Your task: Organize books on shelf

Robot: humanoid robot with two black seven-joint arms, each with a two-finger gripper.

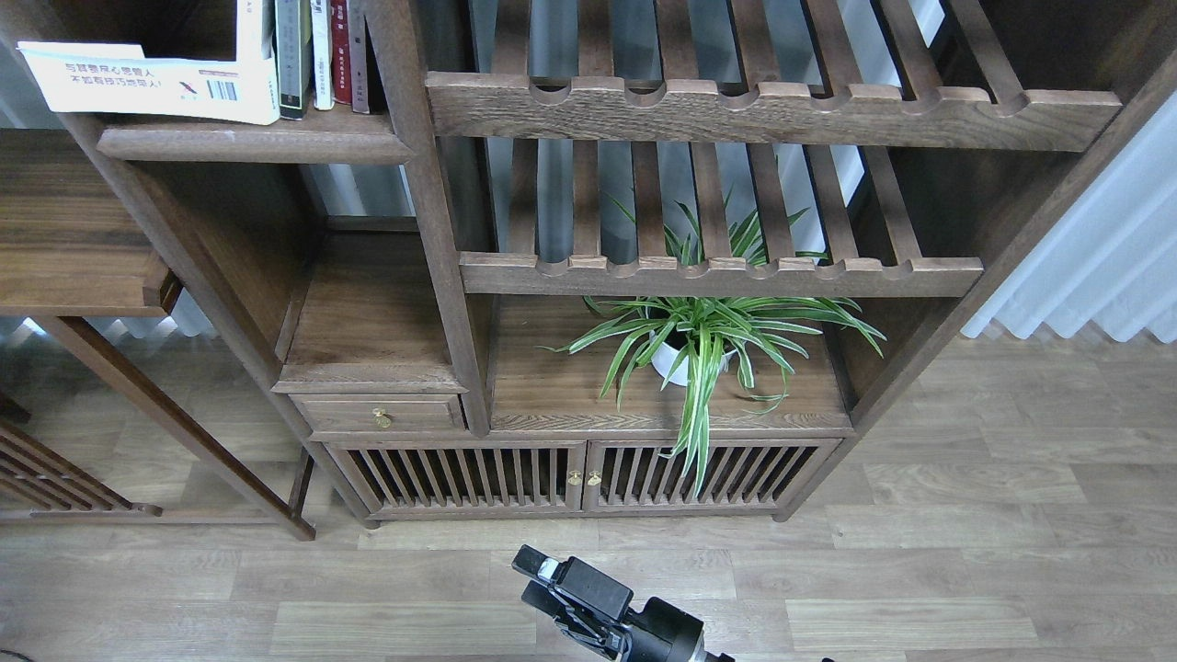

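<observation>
The large white book with a blue Chinese title (147, 81) lies flat on the dark-brown shelf (248, 144) at the top left, its left end sticking out past the bookcase post. A pale white book (255, 32) stands upright against it. A dark-edged greenish book (292, 55) stands beside that one. Thin white, red and dark spines stand further right. My right gripper (538, 575) is low at the bottom centre over the floor, far from the shelf, dark and seen from above. My left gripper is out of view.
Two slatted racks with notched rails (736, 101) fill the bookcase's right half. A potted spider plant (690, 345) stands below them, over slatted cabinet doors (579, 478). A small drawer (382, 416) is at the left. A side table (74, 230) stands left of the bookcase.
</observation>
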